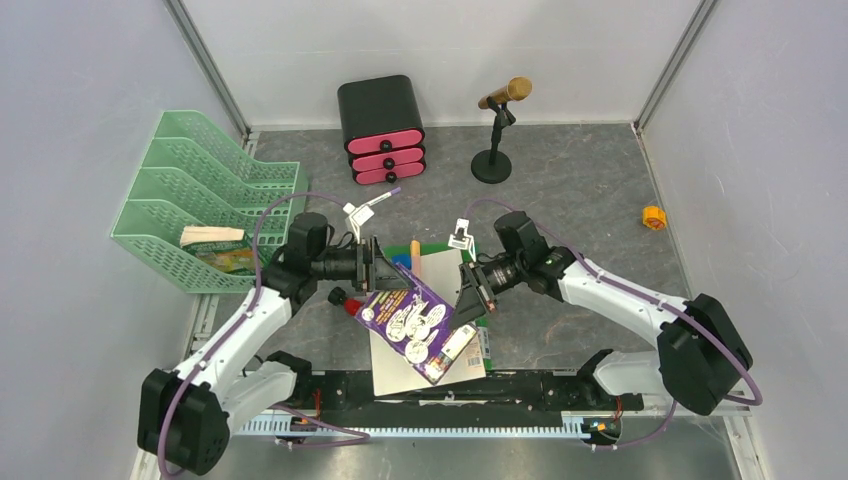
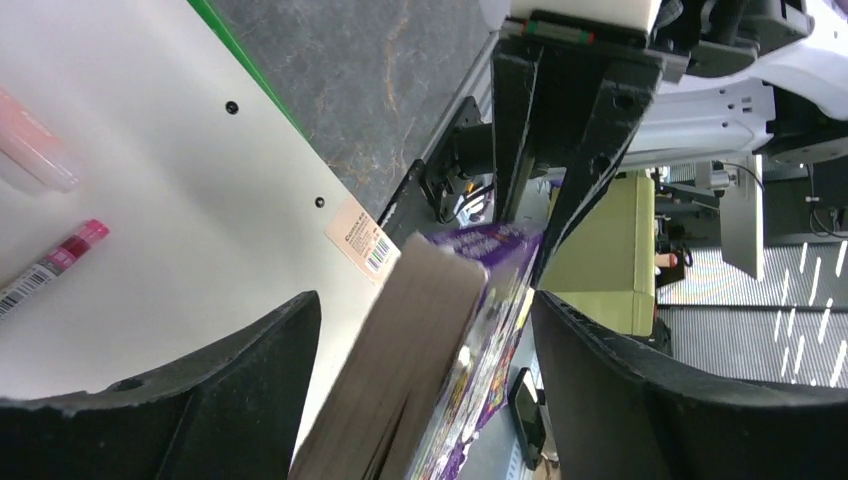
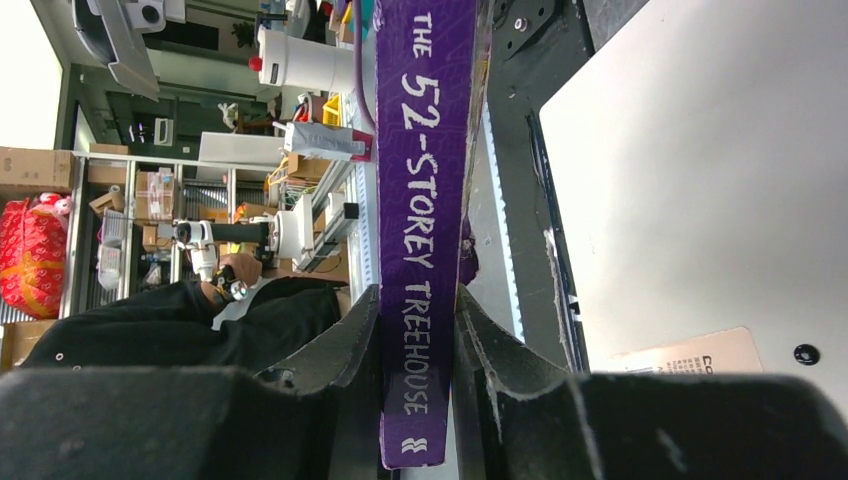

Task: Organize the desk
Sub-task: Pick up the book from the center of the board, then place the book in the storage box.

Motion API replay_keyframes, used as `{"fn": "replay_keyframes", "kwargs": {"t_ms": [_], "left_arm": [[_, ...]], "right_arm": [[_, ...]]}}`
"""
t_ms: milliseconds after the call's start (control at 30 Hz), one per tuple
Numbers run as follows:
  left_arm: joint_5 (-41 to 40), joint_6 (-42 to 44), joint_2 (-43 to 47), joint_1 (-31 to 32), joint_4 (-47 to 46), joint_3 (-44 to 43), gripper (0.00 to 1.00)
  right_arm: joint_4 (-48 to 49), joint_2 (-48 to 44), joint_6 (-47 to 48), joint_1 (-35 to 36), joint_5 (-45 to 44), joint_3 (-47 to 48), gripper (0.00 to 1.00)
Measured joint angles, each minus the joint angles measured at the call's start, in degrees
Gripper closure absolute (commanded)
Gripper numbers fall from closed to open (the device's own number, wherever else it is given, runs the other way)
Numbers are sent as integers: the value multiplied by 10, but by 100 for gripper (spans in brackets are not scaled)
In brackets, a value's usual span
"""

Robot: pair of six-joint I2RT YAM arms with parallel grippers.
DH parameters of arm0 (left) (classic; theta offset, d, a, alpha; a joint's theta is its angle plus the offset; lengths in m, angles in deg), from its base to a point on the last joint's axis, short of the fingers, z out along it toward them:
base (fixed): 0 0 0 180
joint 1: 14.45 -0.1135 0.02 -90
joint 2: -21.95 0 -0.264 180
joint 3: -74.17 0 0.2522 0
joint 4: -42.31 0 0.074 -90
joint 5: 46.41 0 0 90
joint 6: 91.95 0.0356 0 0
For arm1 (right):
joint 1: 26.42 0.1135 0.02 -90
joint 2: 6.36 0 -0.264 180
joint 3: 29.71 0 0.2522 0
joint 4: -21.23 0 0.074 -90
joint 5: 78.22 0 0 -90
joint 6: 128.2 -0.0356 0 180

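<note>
Desk point(image 1: 585, 190), dark grey with pale veins, spreads under everything, and the purple book point(image 1: 415, 322) hangs over its near middle, tilted, cover up. On the book's spine the words "The 52-Storey Treehouse" can be read in the right wrist view. The right gripper point(image 1: 463, 295) meets the book from its right side and pinches that spine, both fingers point(image 3: 350, 330) pressed flat against it at a narrow gap. The left gripper point(image 1: 377, 267) comes at the book from its left, jaws spread wide on either side of the page edge, with a clear gap between each finger point(image 2: 270, 340) and the paper, so it holds nothing.

Directly beneath the book lies a white board point(image 1: 398, 372) with a green edge and a barcode label point(image 2: 365, 238). A pink pen point(image 2: 55, 265) rests on that board, toward its back. Far left of the book stands a mint-green tiered tray point(image 1: 180, 185). Behind the book, against the back wall, sit a black drawer box point(image 1: 382, 125) with pink fronts and a microphone stand point(image 1: 495, 130). Well off to the book's right is a small orange item point(image 1: 653, 216)
</note>
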Motion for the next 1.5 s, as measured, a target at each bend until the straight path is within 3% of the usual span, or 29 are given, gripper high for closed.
{"fn": "replay_keyframes", "kwargs": {"t_ms": [100, 233, 567, 800, 1067, 1500], "left_arm": [[10, -7, 20, 0, -7, 13, 23], [11, -9, 46, 0, -8, 22, 38], [10, -9, 51, 0, -5, 31, 30], [8, 8, 40, 0, 40, 24, 37], [3, 64, 10, 0, 124, -8, 36], [10, 115, 2, 0, 193, -33, 58]], "right_arm": [[1, 1, 1, -8, -2, 5, 100], [0, 0, 6, -33, -1, 5, 100], [7, -37, 15, -103, -6, -26, 100], [6, -45, 25, -113, -11, -35, 100], [6, -48, 31, -121, -16, -35, 100], [7, -42, 37, -123, -14, -34, 100]]}}
